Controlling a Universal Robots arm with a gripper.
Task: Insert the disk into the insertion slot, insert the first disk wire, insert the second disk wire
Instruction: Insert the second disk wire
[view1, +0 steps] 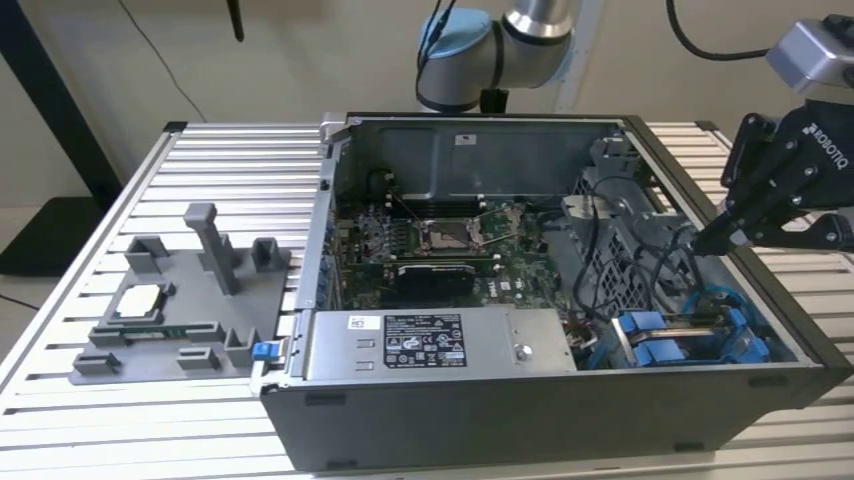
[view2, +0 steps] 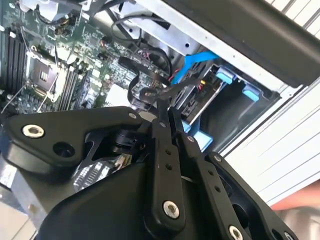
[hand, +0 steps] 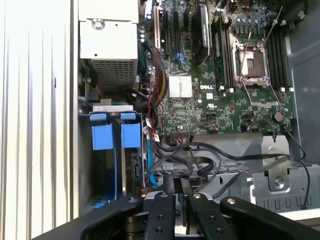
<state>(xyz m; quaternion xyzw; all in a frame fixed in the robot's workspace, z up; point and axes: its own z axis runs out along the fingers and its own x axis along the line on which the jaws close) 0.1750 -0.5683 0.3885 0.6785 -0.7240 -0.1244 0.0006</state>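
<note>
The insertion slot (view1: 667, 345) is the grey bay with blue tabs in the near corner of the open computer case, on the exterior view's right. Both wrist views show its blue tabs (hand: 112, 135) (view2: 235, 85). The disk (hand: 123, 170) appears to sit edge-on inside it, mostly hidden by the rails. My gripper (view1: 703, 243) hangs just above the bay, its fingertips among the cables. In both wrist views the fingers (view2: 161, 125) (hand: 167, 192) are pressed together on a black wire (view2: 145, 92) that runs toward the bay. A blue wire (hand: 148, 165) lies beside it.
A grey labelled power-supply box (view1: 427, 345) fills the case's near wall. The motherboard (view1: 441, 240) with its open socket lies behind. Black cable loops (hand: 210, 155) crowd the space by the bay. A grey fixture (view1: 174, 300) with parts stands on the slatted table, exterior view's left.
</note>
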